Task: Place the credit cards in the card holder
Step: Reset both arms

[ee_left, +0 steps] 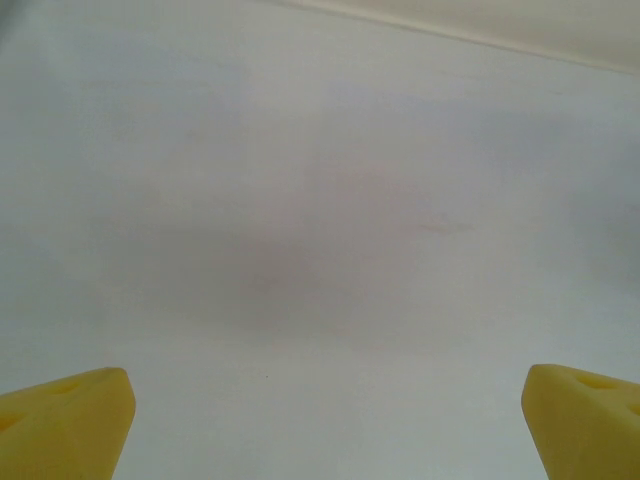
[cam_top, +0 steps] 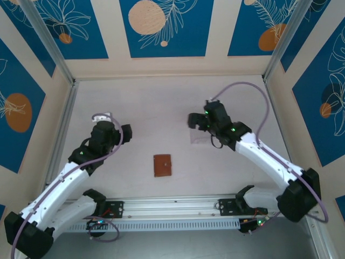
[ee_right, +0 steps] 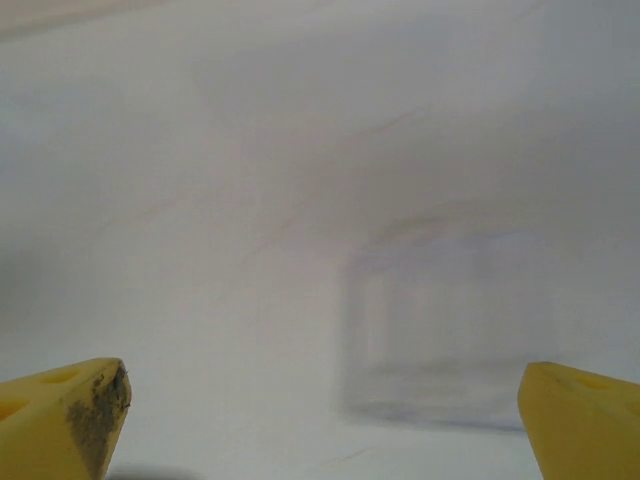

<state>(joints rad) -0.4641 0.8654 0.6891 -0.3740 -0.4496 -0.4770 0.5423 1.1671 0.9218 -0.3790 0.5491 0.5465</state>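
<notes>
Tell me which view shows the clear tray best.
The right wrist view: the tray lies close ahead, large in the picture, with its walls faintly outlined. In the top view it is just a small, faint, see-through patch.

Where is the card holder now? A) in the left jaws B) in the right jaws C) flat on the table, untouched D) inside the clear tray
C: the brown card holder lies flat on the table, with nothing touching it.
</notes>
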